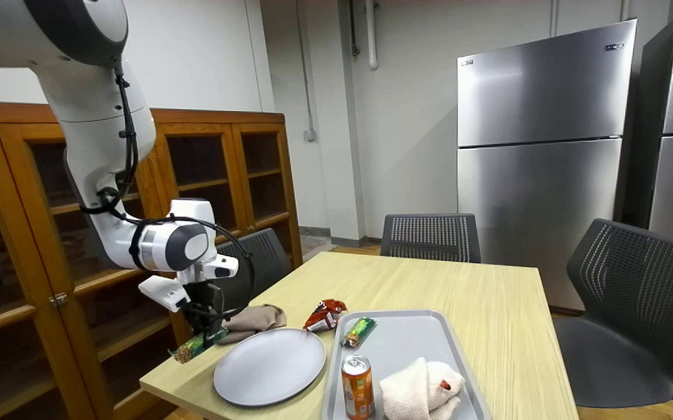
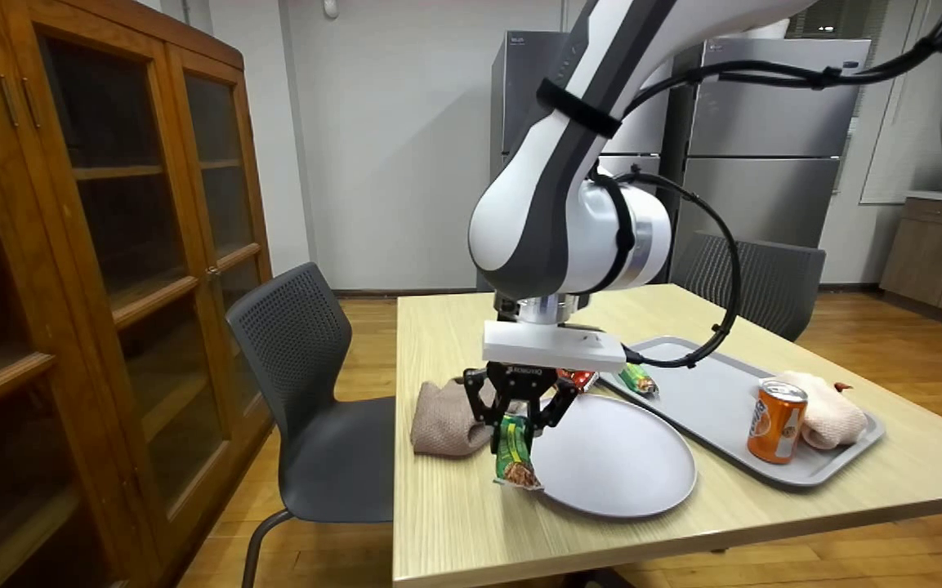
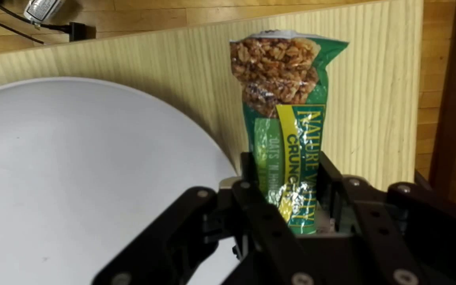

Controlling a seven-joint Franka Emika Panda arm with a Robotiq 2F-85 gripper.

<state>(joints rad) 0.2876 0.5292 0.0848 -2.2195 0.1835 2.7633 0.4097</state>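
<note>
Granola bar (image 3: 287, 130) is pinched between 2 jaws, its lower end hidden in the wrist view.

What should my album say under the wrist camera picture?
The end effector grips a green-wrapped granola bar near a gray plate.

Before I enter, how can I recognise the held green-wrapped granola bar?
At the pale wood-grained table, find the round grey plate. Beside it, the black gripper clamps the granola bar, unlike its lookalike on the rectangular grey tray.

Bright exterior views; glare on fridge (image 1: 540, 96); wall (image 1: 415, 134) shadowed.
</note>
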